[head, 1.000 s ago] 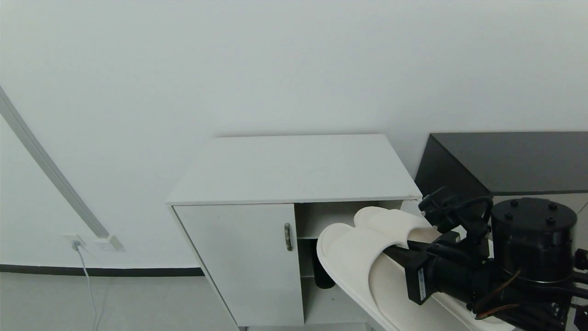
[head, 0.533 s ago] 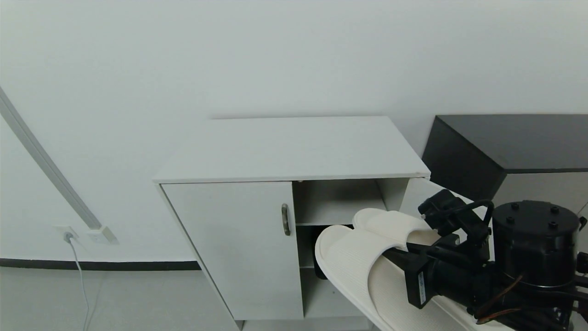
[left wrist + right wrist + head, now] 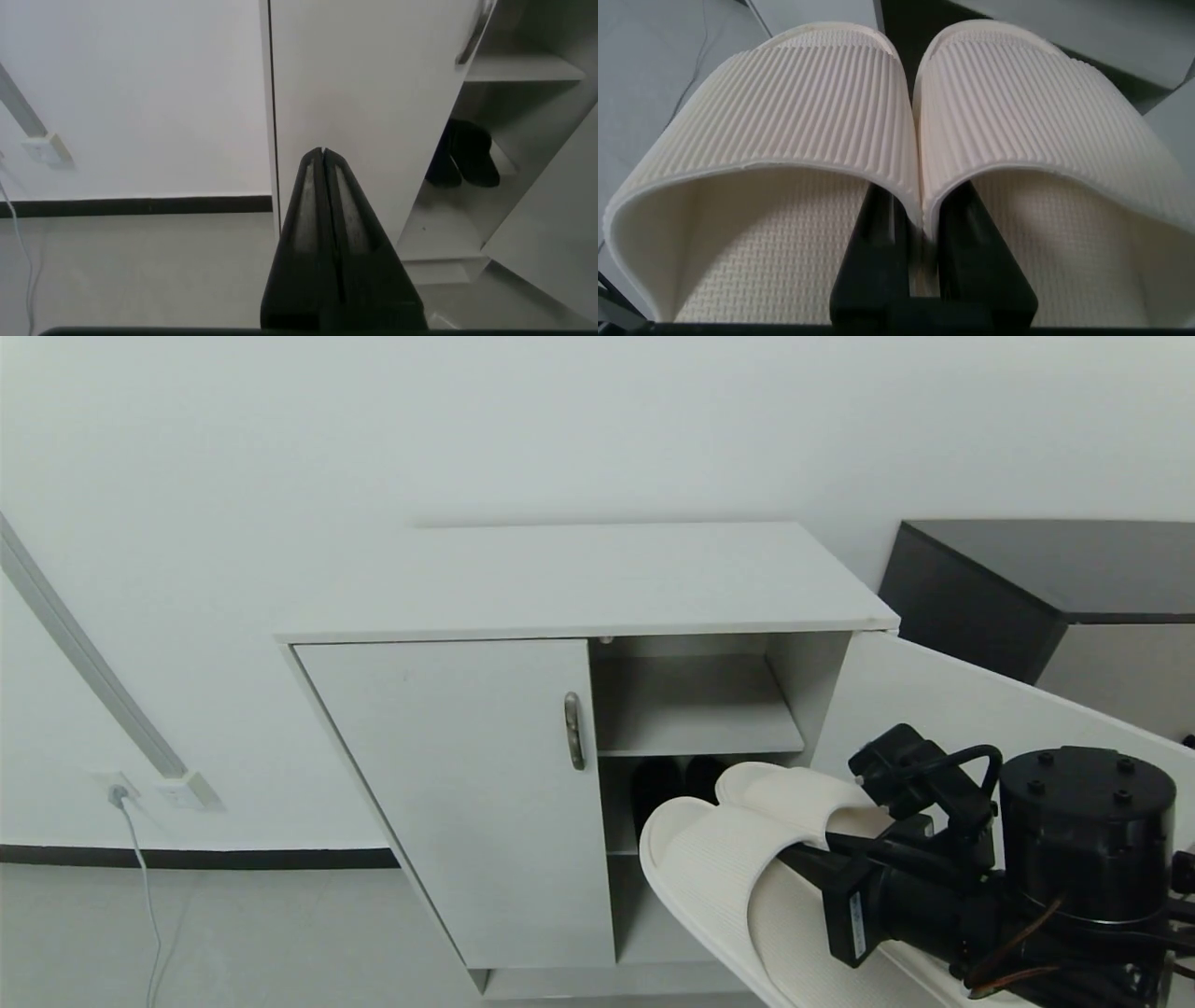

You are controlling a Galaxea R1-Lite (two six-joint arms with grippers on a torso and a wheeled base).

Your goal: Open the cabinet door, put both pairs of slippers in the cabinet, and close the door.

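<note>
Fingers (image 3: 878, 245) of the right gripper (image 3: 920, 219) pinch the white slippers (image 3: 738, 868) where the two straps meet. Both inner edges are squeezed between the pads, so one grasp carries the whole pair. The slippers lie side by side, toes pointing away towards the cabinet (image 3: 597, 579), the way they should slide in. They hang at near right, in front of the open half and not yet past its front edge.

The left gripper (image 3: 322, 159) has its fingers pressed together on nothing. It sits low on the left, facing the closed left door (image 3: 457, 784) and apart from it, probably parked out of the carrying arm's way.

Further off, the right door (image 3: 934, 709) stands swung out to the right, past the right arm, leaving the opening free. Just left of the opening is the closed door's handle (image 3: 573, 731).

Inside, the upper shelf (image 3: 691, 709) is bare. Below it the dark slippers (image 3: 672, 784) stand at the front edge of the middle level, so one pair looks stowed. The bottom shelf (image 3: 653, 933) is bare where it can be seen. The white pair must go in, then the door shut.

Against the far wall, a black unit (image 3: 1027, 569) stands to the cabinet's right.
</note>
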